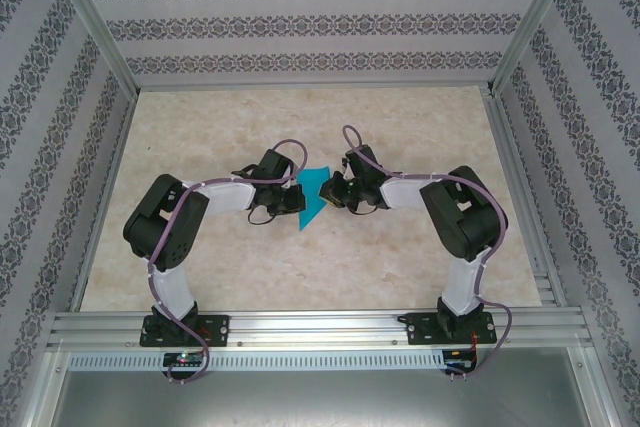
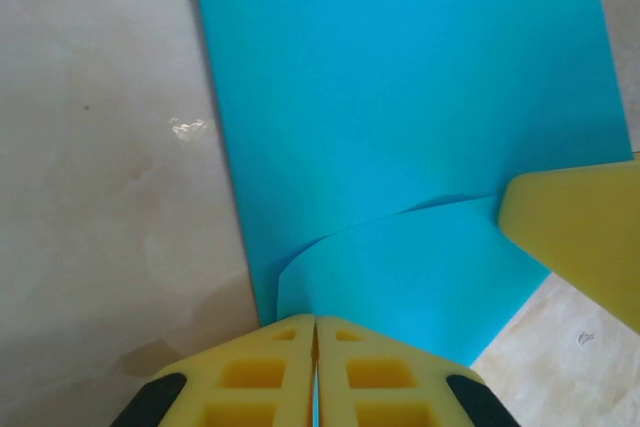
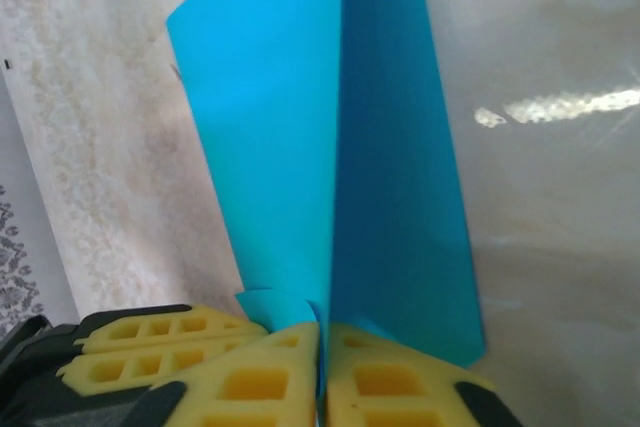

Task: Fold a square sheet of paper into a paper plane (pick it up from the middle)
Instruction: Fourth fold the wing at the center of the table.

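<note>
**Top external view.** The square sheet of paper (image 1: pixel 312 197) is seen near the middle of the surface (image 1: pixel 300 277). It is flanked by the left end effector (image 1: pixel 290 197) and the right end effector (image 1: pixel 335 190), which meet at it from opposite sides. The sheet appears as a narrow, pointed blue shape, not a flat square, so it is judged to be doubled over already.

**Left wrist view.** The pads of the left end effector (image 2: pixel 315 332) are pressed together with a thin blue edge pinched between them, so it is clenched on the sheet. The sheet (image 2: pixel 400 97) spreads away from the pads over the surface (image 2: pixel 100 147). A curved flap is lifted just ahead of the pads. One of the right end effector's fingers (image 2: pixel 580 237) is seen at the sheet's right edge.

**Right wrist view.** The right end effector (image 3: pixel 322 332) is likewise closed tight, with the paper caught between its pads. The sheet (image 3: pixel 300 127) rises ahead in 2 panels divided by 1 straight lengthwise crease.

**Progress.** The pick-up is judged to be done and 1 lengthwise fold made or being pressed. Whether the nose corners are folded cannot be told. The finished dart is not yet formed, so the wing folds are judged to remain.
</note>
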